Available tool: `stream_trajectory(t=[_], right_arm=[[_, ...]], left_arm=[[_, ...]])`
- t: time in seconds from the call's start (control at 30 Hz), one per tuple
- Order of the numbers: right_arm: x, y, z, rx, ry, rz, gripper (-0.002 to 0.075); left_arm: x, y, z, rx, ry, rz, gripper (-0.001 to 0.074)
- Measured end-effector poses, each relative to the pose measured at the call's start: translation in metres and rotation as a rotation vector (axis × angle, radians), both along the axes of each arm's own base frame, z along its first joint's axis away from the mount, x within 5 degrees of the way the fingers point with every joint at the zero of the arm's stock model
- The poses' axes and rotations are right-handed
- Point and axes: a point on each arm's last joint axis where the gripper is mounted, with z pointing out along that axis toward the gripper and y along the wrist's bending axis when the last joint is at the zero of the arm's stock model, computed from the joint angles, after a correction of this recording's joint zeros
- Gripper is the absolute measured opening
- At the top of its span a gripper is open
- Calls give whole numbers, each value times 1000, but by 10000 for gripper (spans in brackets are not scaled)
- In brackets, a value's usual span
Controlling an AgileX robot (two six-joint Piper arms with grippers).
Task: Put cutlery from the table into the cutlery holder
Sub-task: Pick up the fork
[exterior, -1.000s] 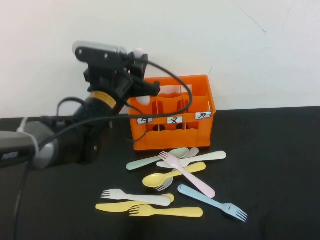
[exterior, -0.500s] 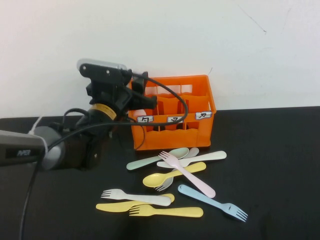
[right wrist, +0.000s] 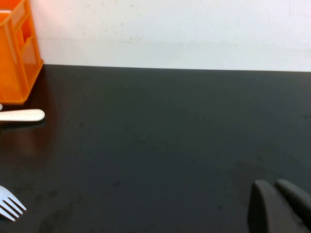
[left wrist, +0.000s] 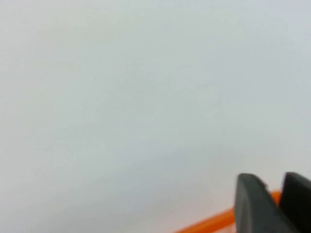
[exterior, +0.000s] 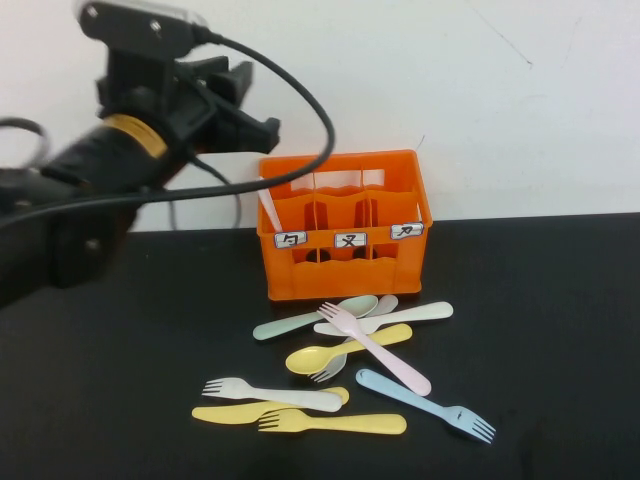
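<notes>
In the high view, the left gripper [exterior: 240,105] is held above and to the left of the cutlery holder [exterior: 345,225], empty, jaws narrowly parted; a white utensil [exterior: 268,208] leans in the leftmost compartment, while the cutlery [exterior: 350,365] is scattered on the surface [exterior: 560,330] in front. In the left wrist view, near-closed fingertips [left wrist: 252,204], the white wall and the holder's orange rim are shown. In the right wrist view, the right gripper [right wrist: 277,204] is parked well above the table, jaws together, well apart.

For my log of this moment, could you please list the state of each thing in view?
Small bright orange plastic crate: upright on the table, a white piece standing in its left compartment.
Pastel plastic cutlery: lying loose on the black table, some pieces overlapping.
Left gripper: raised above the crate's left end, empty.
Right gripper: well above bare table, fingers together.
</notes>
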Motion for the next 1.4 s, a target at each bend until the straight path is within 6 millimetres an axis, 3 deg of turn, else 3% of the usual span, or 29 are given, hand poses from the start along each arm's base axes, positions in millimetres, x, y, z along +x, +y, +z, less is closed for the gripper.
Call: stream_trajectory(t=[0.07,0.13,0.33,0.53,0.83,1.13,1.4], right_arm=[[0,0,0,0,0,0,-3],[0,0,0,0,0,0,-3],[0,0,0,0,0,0,-3],[0,0,0,0,0,0,-3],[0,0,0,0,0,0,-3],[0,0,0,0,0,0,-3],[0,0,0,0,0,0,-3]], left_arm=[[-16,6,17,45,12,-4,71],[-34,13,33,84,33,-6,29],[-95,38,58,104,55,-1,4],[-161,64,39,62,48,2,0],[-227,90,6,26,43,5,0],[-274,109,-9,45,159,14,0],[-293,116,-14,19,189,11,0]])
